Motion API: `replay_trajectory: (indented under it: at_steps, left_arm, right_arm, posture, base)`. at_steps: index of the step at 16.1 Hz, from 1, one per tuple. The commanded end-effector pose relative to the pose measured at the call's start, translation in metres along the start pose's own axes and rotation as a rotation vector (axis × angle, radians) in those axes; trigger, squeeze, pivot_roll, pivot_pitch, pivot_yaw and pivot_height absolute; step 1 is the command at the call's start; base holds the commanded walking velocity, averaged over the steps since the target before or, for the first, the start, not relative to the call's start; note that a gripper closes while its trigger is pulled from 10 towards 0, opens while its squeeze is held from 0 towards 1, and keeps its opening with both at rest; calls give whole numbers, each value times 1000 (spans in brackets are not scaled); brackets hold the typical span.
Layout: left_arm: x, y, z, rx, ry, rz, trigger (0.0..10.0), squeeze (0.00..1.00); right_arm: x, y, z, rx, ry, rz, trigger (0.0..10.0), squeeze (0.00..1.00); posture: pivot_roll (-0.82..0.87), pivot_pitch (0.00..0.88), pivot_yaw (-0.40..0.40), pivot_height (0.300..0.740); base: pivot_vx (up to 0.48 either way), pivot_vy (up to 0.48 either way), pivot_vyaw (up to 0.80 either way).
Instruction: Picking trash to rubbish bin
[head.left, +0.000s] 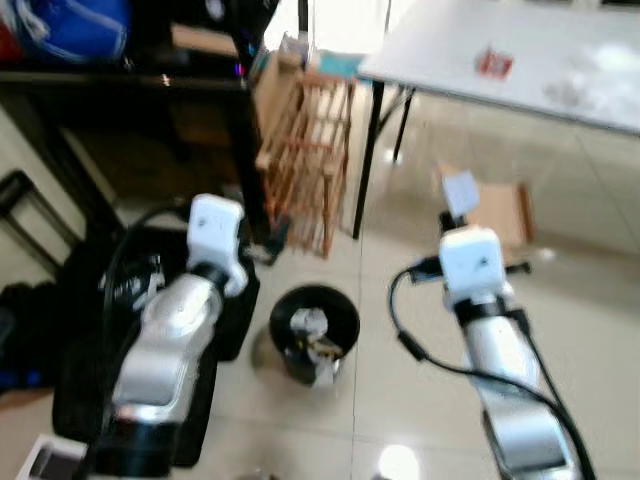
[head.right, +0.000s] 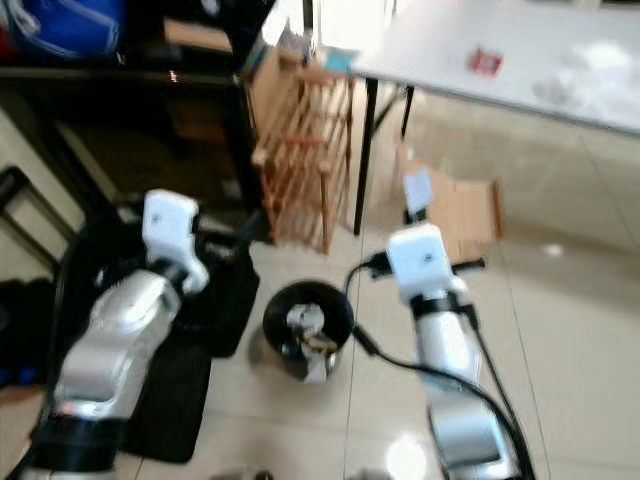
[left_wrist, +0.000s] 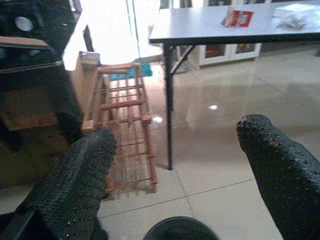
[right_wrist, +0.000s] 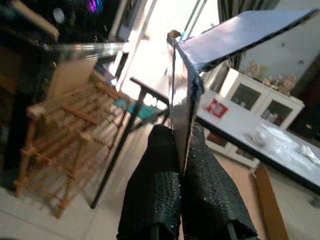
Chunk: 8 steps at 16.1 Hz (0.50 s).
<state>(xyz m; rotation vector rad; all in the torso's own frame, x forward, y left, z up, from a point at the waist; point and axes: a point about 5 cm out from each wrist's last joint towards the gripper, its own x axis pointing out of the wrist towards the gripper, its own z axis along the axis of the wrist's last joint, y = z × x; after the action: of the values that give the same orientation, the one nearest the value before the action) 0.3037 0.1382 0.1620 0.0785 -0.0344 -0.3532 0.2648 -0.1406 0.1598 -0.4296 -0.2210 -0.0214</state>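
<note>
A small black rubbish bin stands on the tiled floor between my two arms, with crumpled trash inside. My right gripper is shut on a folded grey piece of card, held upright to the right of and beyond the bin; the same card shows above my right wrist. My left gripper is open and holds nothing, and its fingers hover just left of the bin, whose rim shows below them.
A wooden rack leans just beyond the bin. A white table at the back right carries a red packet and crumpled plastic. Cardboard lies under it. A black bag lies left.
</note>
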Motion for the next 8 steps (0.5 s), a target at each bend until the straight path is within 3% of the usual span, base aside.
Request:
replay_trajectory:
  at_steps: [1, 3, 8]
  left_arm:
    - [-4, 4, -3, 5, 10, 12, 10000, 0]
    - [-4, 3, -3, 7, 9, -6, 10000, 0]
    - [-4, 1, -4, 8, 7, -10, 10000, 0]
  right_arm:
    - [-1, 1, 5, 10, -18, 2, 10000, 0]
    - [-1, 1, 5, 9, -16, 3, 10000, 0]
    - [-1, -1, 5, 4, -18, 4, 10000, 0]
  posture:
    - [4, 103, 21, 740]
    - [4, 103, 21, 740]
    - [-4, 107, 16, 740]
  base:
    - [0, 0, 0]
    - [141, 0, 0]
    - [480, 0, 0]
